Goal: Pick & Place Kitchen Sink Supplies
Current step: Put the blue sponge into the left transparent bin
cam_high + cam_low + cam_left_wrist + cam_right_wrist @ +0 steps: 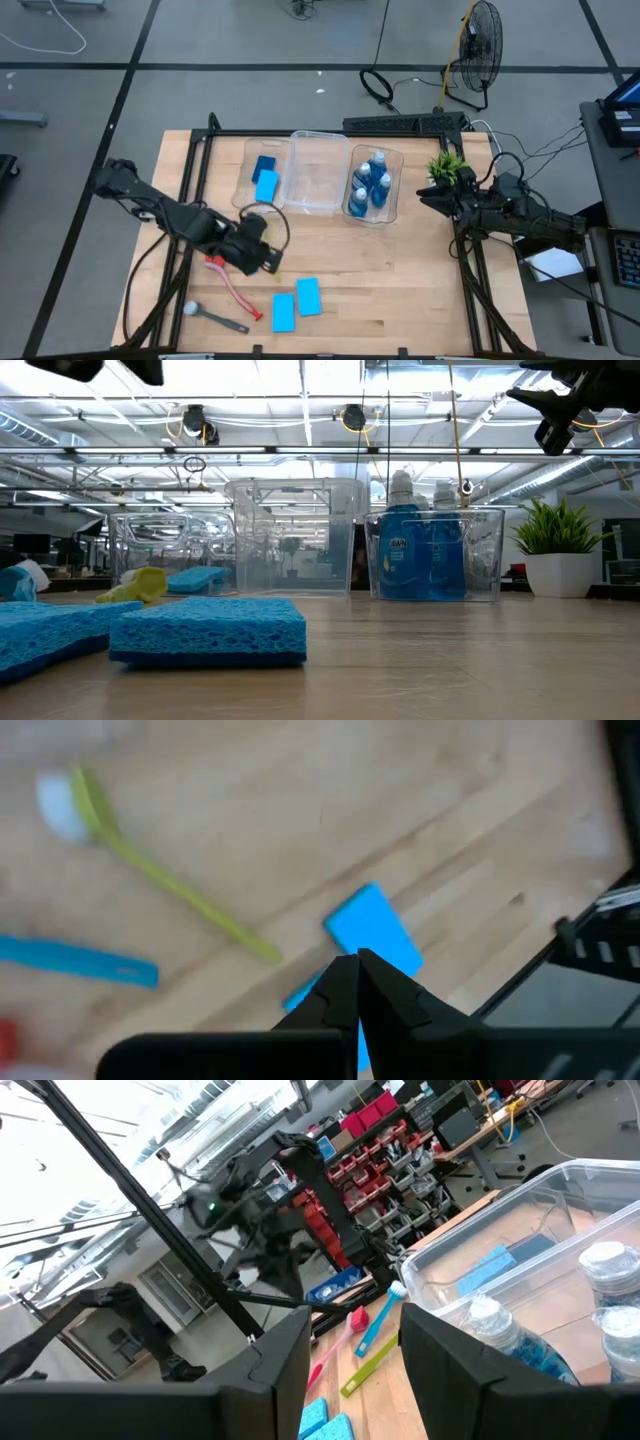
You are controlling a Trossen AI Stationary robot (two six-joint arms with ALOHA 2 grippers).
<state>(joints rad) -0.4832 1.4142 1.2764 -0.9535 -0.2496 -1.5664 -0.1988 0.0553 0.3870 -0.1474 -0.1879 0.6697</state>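
Observation:
My left gripper (358,972) is shut on nothing and hovers over the table's near left part (268,262), slanting down toward two blue sponges (372,928) that lie flat on the wood (296,304). Around it lie a yellow-green brush (170,880), a blue brush (80,961), a red brush (232,282) and a grey-black brush (216,318). Two more sponges (265,180) lie in the left clear bin. Blue-liquid bottles (371,186) stand in the right bin. My right gripper (350,1355) waits open at the table's right edge (440,196), high up.
An empty clear bin (320,172) stands between the sponge bin and the bottle bin at the far side. A small green potted plant (447,165) sits at the far right, close to my right arm. Bare wood (400,290) stretches across the near right.

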